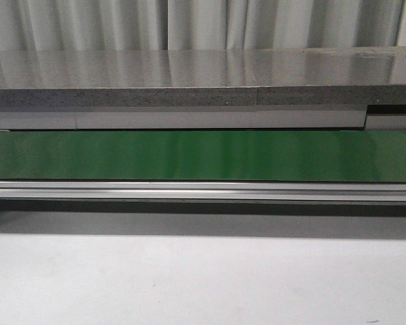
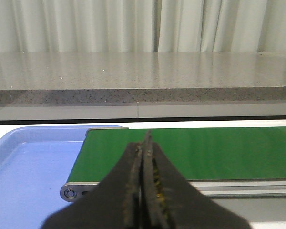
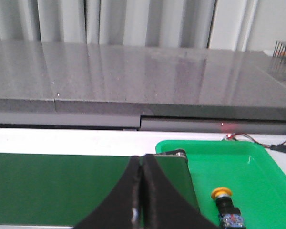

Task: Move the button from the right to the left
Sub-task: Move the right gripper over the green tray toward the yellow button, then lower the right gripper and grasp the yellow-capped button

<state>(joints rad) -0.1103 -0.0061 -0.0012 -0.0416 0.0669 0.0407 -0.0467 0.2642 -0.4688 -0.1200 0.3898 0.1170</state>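
The button, with a yellow-orange cap on a black body with bluish details, lies in a green tray beside the end of the green belt. My right gripper is shut and empty over the belt's end, a short way from the button. My left gripper is shut and empty over the other end of the belt, next to a blue tray. In the front view the belt is bare, and neither the grippers nor the button show.
A grey speckled counter runs behind the belt, with curtains beyond. A metal rail borders the belt's near side. A red-lit sensor with wires sits behind the green tray. White table surface lies in front.
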